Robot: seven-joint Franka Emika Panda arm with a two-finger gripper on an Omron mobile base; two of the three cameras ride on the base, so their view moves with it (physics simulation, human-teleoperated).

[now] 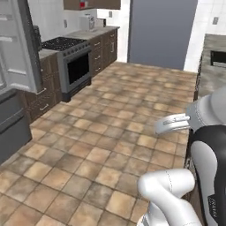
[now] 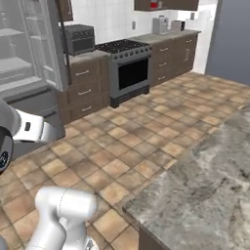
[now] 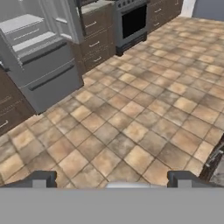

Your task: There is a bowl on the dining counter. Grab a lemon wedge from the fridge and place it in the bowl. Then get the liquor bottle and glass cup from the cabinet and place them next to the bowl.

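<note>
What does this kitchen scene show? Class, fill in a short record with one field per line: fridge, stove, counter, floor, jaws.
fridge: grey steel fridge, upper door open, white shelves showing, bottom drawers shut
stove: black-topped stove set between brown drawer units
counter: marbled dining counter at the right, the part in view bare
floor: brown tiled floor
wall cabinet: dark brown cabinet, something red inside
jaws: gripper open, holding nothing, above the floor
</note>
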